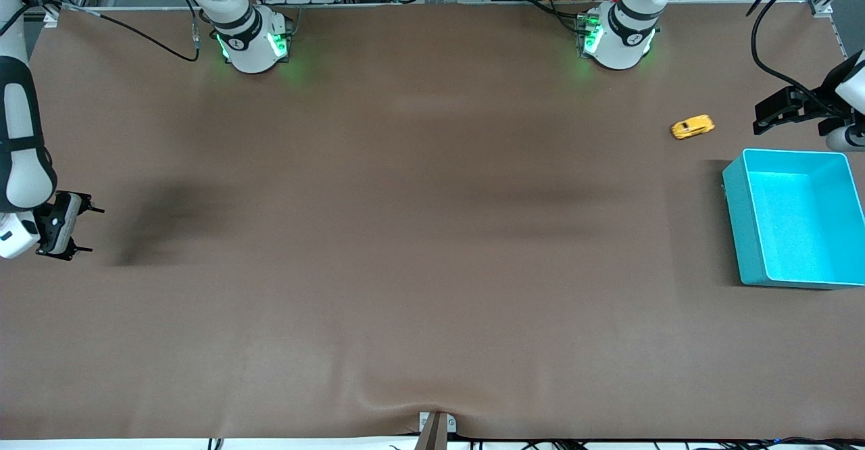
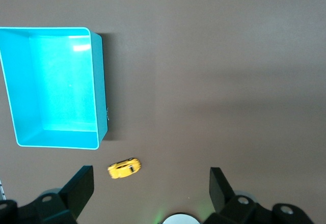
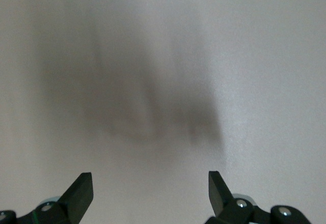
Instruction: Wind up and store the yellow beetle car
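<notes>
The yellow beetle car (image 1: pixel 692 128) lies on the brown table mat toward the left arm's end, tiny and rounded with dark windows. The empty teal bin (image 1: pixel 743 227) stands a little nearer to the front camera than the car. My left gripper (image 1: pixel 767 117) hangs open above the mat beside the car, at the left arm's end of the table. In the left wrist view the car (image 2: pixel 124 168) shows on the table between the open left gripper's (image 2: pixel 151 183) fingers, below it and apart from them, with the bin (image 2: pixel 99 91) close by. My right gripper (image 1: pixel 96 230) waits open and empty at the right arm's end, over bare mat (image 3: pixel 150 186).
Both arm bases (image 1: pixel 253 41) (image 1: pixel 618 38) stand along the table's edge farthest from the front camera. Loose black cables (image 1: pixel 155 41) trail onto the mat near the right arm's base. A small clamp (image 1: pixel 436 426) sits at the table's nearest edge.
</notes>
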`<move>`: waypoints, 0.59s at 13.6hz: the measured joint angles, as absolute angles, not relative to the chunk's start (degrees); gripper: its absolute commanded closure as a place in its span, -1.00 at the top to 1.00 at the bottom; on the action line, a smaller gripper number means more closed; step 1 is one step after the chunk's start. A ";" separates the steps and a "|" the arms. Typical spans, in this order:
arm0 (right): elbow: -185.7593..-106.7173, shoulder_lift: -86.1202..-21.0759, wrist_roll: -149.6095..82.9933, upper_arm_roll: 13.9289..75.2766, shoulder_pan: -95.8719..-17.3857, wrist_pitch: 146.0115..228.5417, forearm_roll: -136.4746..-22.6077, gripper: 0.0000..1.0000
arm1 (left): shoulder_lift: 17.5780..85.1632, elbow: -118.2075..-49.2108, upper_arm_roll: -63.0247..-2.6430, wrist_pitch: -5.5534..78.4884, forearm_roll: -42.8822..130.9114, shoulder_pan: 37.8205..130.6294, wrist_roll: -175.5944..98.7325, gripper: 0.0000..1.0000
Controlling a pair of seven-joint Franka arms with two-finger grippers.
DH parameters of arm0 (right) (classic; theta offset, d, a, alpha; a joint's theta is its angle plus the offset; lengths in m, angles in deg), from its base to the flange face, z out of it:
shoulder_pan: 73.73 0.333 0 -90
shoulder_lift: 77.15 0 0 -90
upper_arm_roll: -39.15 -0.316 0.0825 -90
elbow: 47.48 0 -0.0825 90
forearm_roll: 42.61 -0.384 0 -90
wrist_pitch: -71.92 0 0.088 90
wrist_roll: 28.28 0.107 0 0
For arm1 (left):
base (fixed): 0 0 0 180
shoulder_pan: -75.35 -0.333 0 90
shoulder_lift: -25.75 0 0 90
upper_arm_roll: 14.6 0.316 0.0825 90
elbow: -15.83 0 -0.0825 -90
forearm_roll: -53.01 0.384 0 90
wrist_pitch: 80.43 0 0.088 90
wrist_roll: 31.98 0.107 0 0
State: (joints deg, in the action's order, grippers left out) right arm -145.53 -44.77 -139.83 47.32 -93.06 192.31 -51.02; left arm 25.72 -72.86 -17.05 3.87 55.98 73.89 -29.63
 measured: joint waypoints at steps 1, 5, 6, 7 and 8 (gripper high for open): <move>-145.04 -44.77 -139.38 47.18 -93.01 191.06 -51.16 1.00 | 25.72 -72.86 -17.06 3.97 55.98 73.89 -29.63 1.00; -143.35 -44.77 -137.97 46.91 -92.58 188.65 -51.49 1.00 | 25.72 -72.86 -17.07 4.41 55.98 73.89 -29.63 1.00; -143.19 -44.77 -137.41 46.81 -92.39 188.61 -51.50 1.00 | 25.73 -72.87 -17.07 4.42 55.98 73.87 -29.63 1.00; -142.91 -44.77 -136.76 46.74 -92.09 188.50 -51.51 1.00 | 25.76 -72.93 -17.04 4.42 55.98 73.84 -29.63 1.00; -142.42 -44.77 -136.12 46.67 -91.69 187.94 -51.52 1.00 | 25.81 -73.06 -17.01 4.42 55.98 73.81 -29.63 1.00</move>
State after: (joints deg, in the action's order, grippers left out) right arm -142.42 -44.77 -136.12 46.67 -91.69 187.94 -51.52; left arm 25.81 -73.06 -17.01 4.42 55.98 73.81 -29.63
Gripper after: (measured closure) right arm 0.000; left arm 0.000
